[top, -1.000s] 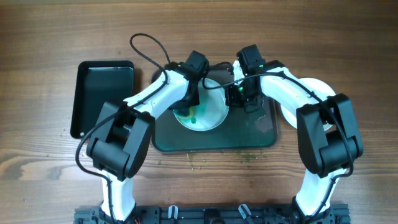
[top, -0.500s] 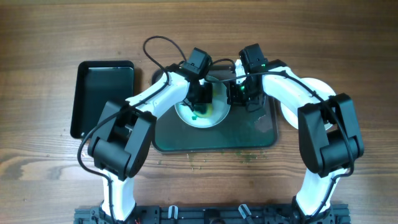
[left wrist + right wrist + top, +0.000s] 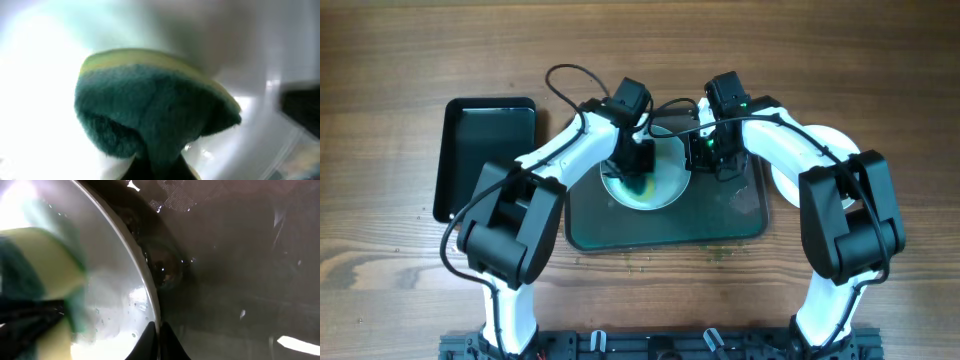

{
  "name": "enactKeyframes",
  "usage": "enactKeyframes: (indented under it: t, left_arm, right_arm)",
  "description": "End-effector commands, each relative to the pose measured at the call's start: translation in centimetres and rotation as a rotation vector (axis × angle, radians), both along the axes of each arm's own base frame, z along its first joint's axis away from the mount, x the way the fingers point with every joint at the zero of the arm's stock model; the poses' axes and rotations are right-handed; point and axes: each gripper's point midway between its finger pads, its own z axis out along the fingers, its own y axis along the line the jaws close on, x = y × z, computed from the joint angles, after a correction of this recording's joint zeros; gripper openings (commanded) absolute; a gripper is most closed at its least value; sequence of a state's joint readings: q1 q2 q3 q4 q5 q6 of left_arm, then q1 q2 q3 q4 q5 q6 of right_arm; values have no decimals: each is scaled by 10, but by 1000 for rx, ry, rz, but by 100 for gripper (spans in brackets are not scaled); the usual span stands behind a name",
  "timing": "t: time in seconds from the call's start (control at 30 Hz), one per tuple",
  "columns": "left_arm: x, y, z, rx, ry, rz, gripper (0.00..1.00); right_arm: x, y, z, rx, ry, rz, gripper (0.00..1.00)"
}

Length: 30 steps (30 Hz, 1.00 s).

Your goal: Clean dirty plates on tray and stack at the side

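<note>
A white plate [image 3: 660, 180] sits tilted on the dark grey-green tray [image 3: 720, 215]. My left gripper [image 3: 635, 165] is shut on a green and yellow sponge [image 3: 150, 110] and presses it on the plate's face [image 3: 40, 110]. My right gripper [image 3: 692, 152] is shut on the plate's right rim [image 3: 145, 280], one finger on each side [image 3: 159, 340]. The sponge also shows in the right wrist view [image 3: 35, 265]. Other white plates [image 3: 830, 150] lie on the table to the right, mostly hidden under my right arm.
A smaller black tray [image 3: 485, 150] stands at the left on the wooden table [image 3: 400, 60]. Green crumbs [image 3: 650, 262] lie in front of the big tray. A black cable [image 3: 565, 75] loops behind the left arm.
My left gripper has rubbed the sponge over the plate, first right, then back a little left. The green smear on the plate is smaller. The right arm has held still.
</note>
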State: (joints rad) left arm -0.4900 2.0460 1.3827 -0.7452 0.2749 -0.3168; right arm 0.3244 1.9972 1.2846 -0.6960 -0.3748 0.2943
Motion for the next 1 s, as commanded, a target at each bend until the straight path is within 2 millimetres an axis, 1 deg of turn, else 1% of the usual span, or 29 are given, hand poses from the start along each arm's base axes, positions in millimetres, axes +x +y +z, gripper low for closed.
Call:
enactKeyframes:
  t: [0.0,0.03,0.1,0.13,0.17,0.2,0.27,0.33,0.37,0.4,0.43,0.5,0.53,0.57,0.67,0.7,0.73,0.8,0.83,0.9,0.93,0.97]
  left_arm:
    - [15,-3,-12,-10,-34,63,4]
    - [32,17,-15,80,-92,166,4]
    - [51,50,-15,214,-170,292,4]
    - [62,81,-10,317,-206,373,4]
    - [65,101,-4,378,-208,418,4]
    - [67,115,3,417,-202,439,4]
    - [70,147,27,470,-156,493,4]
    - [68,166,48,492,-115,525,4]
    - [67,170,61,486,-98,521,4]
    - [67,170,70,466,-89,490,4]
    - [68,166,85,421,-84,438,4]
    - [69,159,105,368,-102,403,4]
    - [70,156,114,344,-117,392,4]
    - [71,154,128,320,-144,391,4]
    - [68,152,163,275,-222,386,4]
    - [66,153,170,269,-237,388,4]
    - [65,153,176,263,-250,390,4]
    - [64,153,181,258,-261,393,4]
    - [64,153,180,259,-260,392,4]
    - [64,153,180,258,-261,393,4]
    - [64,153,180,258,-260,393,4]
    - [64,153,180,258,-260,393,4]
  right_arm:
    - [-9,6,-3,33,40,14,4]
    - [-11,5,-3,30,48,14,4]
    - [-11,5,-3,29,51,14,4]
    - [-11,4,-3,25,49,15,4]
    - [-11,3,-4,17,47,13,4]
    - [-10,1,-5,4,42,11,4]
    - [-7,-5,-8,-39,28,6,4]
    - [-5,-12,-10,-84,12,1,4]
    - [-3,-16,-10,-107,2,-3,4]
    - [-2,-18,-8,-126,-10,-4,4]
    - [1,-22,-1,-161,-41,-5,4]
    - [4,-27,12,-218,-97,-5,4]
    - [7,-29,24,-257,-145,-2,4]
    - [9,-30,37,-294,-198,2,4]
    - [15,-40,94,-507,-431,-35,4]
    - [14,-42,112,-573,-502,-54,4]
    - [12,-43,130,-642,-577,-58,4]
    - [6,-46,162,-802,-711,-60,4]
    - [2,-48,171,-864,-753,-64,4]
    - [-11,-50,195,-1040,-860,-60,4]
    - [-18,-48,207,-1105,-917,-58,4]
    - [-22,-45,215,-1142,-956,-48,4]
